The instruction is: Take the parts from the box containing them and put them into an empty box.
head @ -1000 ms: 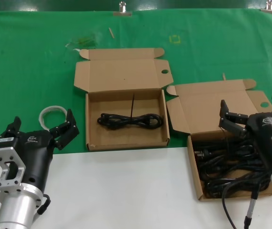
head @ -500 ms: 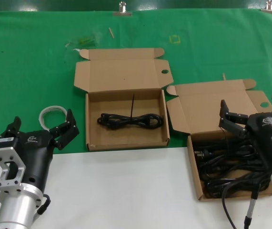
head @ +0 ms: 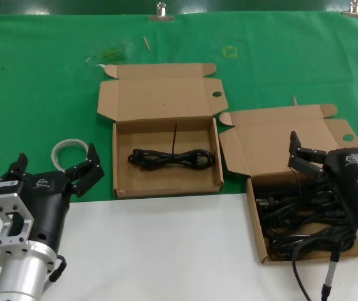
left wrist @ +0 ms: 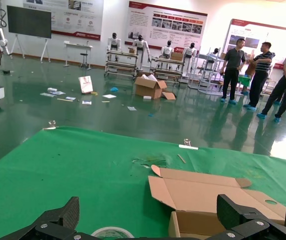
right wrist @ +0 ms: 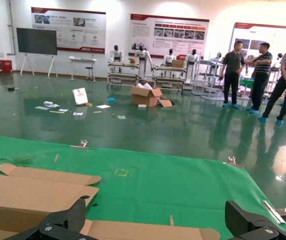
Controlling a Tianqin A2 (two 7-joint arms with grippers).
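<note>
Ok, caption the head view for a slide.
Open right gripper over the cord-filled box; one cord in the middle box.

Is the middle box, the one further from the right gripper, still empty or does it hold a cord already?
Not empty: the middle box holds one black cord bundle lying flat on its floor, lid open.

Behind the green cloth [left wrist: 57, 170], a glossy dark green floor [right wrist: 183, 130] with scattered papers [left wrist: 57, 94] and a cardboard box [right wrist: 144, 95], white walls carrying posters [right wrist: 169, 31], a dark screen [right wrist: 36, 41], bright ceiling light.
</note>
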